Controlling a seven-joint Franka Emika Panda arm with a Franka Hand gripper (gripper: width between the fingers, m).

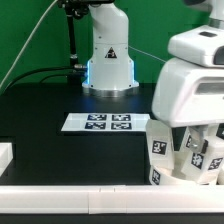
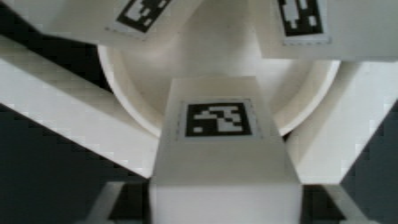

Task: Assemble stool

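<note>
The stool (image 1: pixel 185 150) sits at the lower right of the exterior view under my arm: white plastic, a round seat disc (image 1: pixel 170 178) low down with tagged block legs (image 1: pixel 160 140) standing up from it, each bearing a black-and-white square tag. My wrist view shows what that angle hides, a leg (image 2: pixel 217 140) running up the middle of the frame against the curved seat disc (image 2: pixel 134 95), its tag facing the lens. Only the exterior view takes in the black table (image 1: pixel 60 110) and the marker board (image 1: pixel 105 122) at its centre, and my claw (image 1: pixel 195 150) is clamped on a leg.
</note>
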